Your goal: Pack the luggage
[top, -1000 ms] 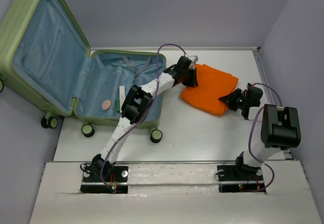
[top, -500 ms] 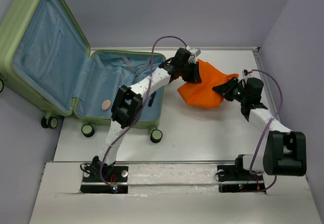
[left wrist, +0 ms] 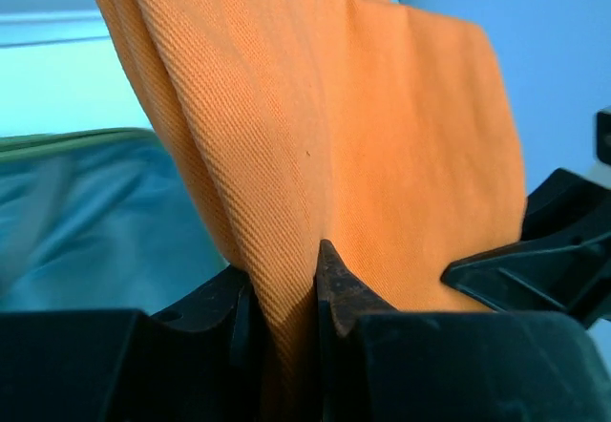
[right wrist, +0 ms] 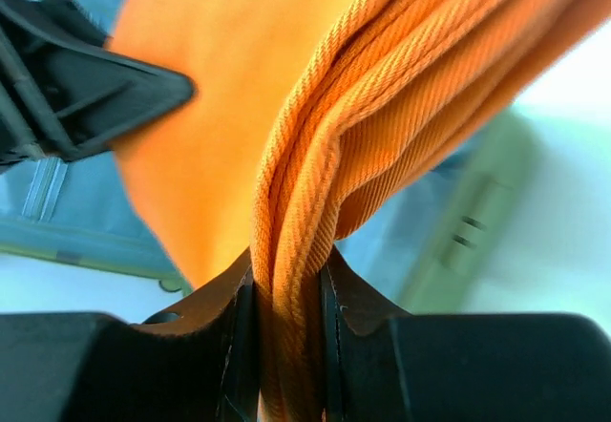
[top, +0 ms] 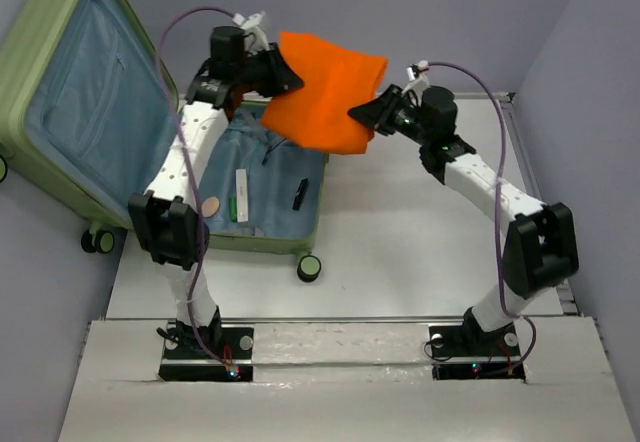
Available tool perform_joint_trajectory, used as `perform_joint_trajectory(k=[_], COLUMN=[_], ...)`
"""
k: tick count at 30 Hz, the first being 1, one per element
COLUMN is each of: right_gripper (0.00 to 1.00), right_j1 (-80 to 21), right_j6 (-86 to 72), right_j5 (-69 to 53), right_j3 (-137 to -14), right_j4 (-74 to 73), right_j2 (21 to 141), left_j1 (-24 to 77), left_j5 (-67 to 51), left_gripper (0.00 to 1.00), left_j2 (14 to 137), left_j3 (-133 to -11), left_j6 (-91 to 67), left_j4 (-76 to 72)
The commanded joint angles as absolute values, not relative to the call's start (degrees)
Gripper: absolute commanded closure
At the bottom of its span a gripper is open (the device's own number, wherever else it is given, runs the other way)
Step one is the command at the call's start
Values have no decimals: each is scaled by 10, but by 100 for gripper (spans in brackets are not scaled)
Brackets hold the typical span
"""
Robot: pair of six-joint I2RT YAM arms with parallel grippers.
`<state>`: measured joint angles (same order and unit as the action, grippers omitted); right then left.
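Luggage (top: pixel 80 102): lies open at the left of the worktop (top: pixel 400 252), with its base tray partly under the load. Left gripper (top: pixel 278 68): clamped tight on the left edge of the folded orange cloth (top: pixel 330 97). Cloth: airborne, slung between both arms. Right gripper (top: pixel 372 112): pinched closed on the right edge. You should carry both ends leftward together and level, then release the cloth in mid-air now so it drops into the tray.
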<state>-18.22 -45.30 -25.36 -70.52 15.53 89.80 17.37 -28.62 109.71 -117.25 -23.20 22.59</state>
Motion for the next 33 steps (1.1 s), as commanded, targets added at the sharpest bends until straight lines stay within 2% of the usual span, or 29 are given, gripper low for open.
perform_joint_trajectory(k=[1, 2, 3, 4, 5, 6, 7, 8, 12, 18, 21, 25, 28, 33], right_gripper=[90, 90, 70, 56, 28, 14, 4, 0, 0, 0, 2, 9, 11, 6], right_j1=[-287, -302, -317, -342, -353, -362, -377, -377, -390, -408, -419, -425, -425, -425], right_j6=[-468, -468, -456, -443, -400, -376, -354, -326, -294, -273, -254, -248, -237, -206], right_j5=[-279, -279, -278, -279, -271, -262, -234, -220, -185, -136, -129, -144, -155, -167], right_j3=[-812, -812, -848, -874, -949, -989, -1021, -1046, -1138, -1134, -1120, -1042, -992, -902], right_j4=[180, 180, 166, 142, 45, -4, -48, -101, -171, -181, -175, -127, -84, -65], right_j2=[1011, 1034, 1080, 1105, 1130, 1154, 1191, 1205, 1249, 1231, 1187, 1108, 1046, 987], left_j1=[92, 80, 64, 60, 59, 60, 61, 61, 65, 67, 67, 67, 76, 76], left_j5=[-270, -238, -198, -126, -82, -41, 24, 47, 111, 185, 298, 506, 632, 701], left_gripper=[87, 76, 37, 8, 1, 1, 1, 1, 1, 1, 2, 9, 8, 4], left_j2=[965, 947, 927, 891, 871, 839, 818, 797, 692, 515, 423, 325, 269, 293], left_j3=[-1060, -1033, -987, -970, -955, -941, -936, -929, -901, -795, -696, -623, -575, -540], left_j6=[-224, -220, -215, -200, -192, -185, -176, -173, -165, -162, -154, -144, -138, -144], left_j4=[192, 192, 199, 202, 213, 221, 225, 225, 232, 264, 285, 313, 270, 240])
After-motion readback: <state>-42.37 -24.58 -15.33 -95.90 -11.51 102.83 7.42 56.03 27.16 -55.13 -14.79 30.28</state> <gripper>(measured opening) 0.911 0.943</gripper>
